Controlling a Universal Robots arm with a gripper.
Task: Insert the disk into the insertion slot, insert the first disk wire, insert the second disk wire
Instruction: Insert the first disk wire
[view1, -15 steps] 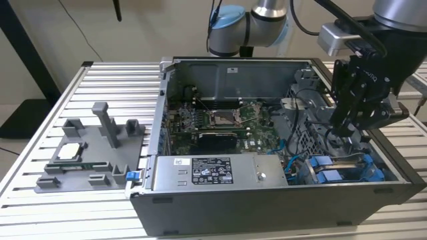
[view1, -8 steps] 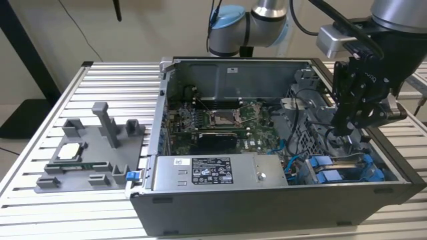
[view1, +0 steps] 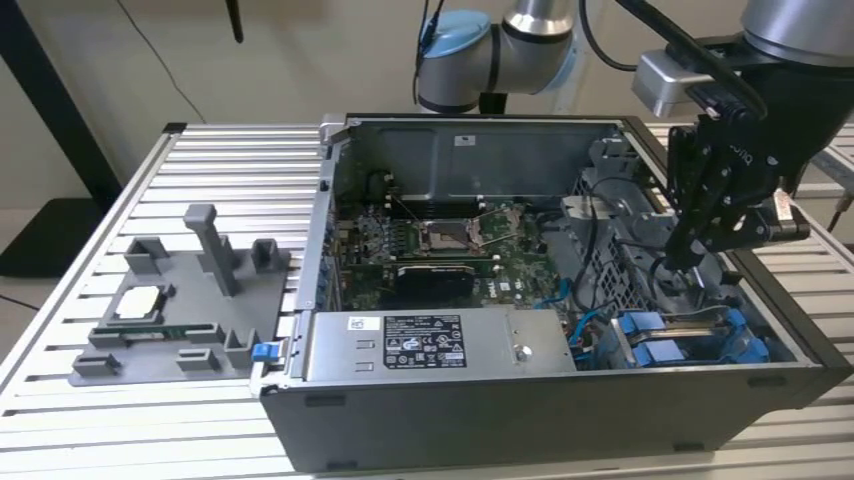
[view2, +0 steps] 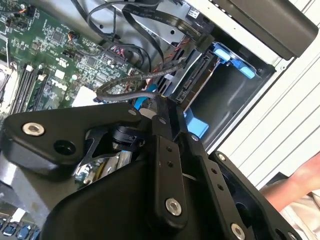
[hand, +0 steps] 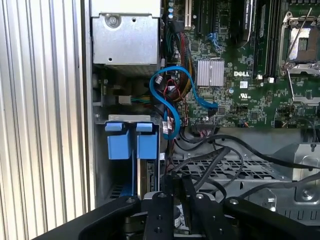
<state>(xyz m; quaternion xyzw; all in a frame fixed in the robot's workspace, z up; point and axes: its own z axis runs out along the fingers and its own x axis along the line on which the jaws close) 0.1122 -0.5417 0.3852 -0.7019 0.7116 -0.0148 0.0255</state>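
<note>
Disk (view2: 199, 76) sits edge-on in the slot (view2: 236, 100), near the case's (view1: 534, 420) front corner on the exterior view's right. It is a thin dark slab with its connector edge bared, clipped in a bright blue carrier whose tabs stand at the bay mouth. Gripper (view1: 681, 262) reaches down just beside that edge, its fingers (view2: 162, 145) drawn almost together. Black wires (view2: 125, 86) loop right at the tips; whether one is pinched I cannot tell. A blue wire (hand: 172, 75) curls near the bay.
</note>
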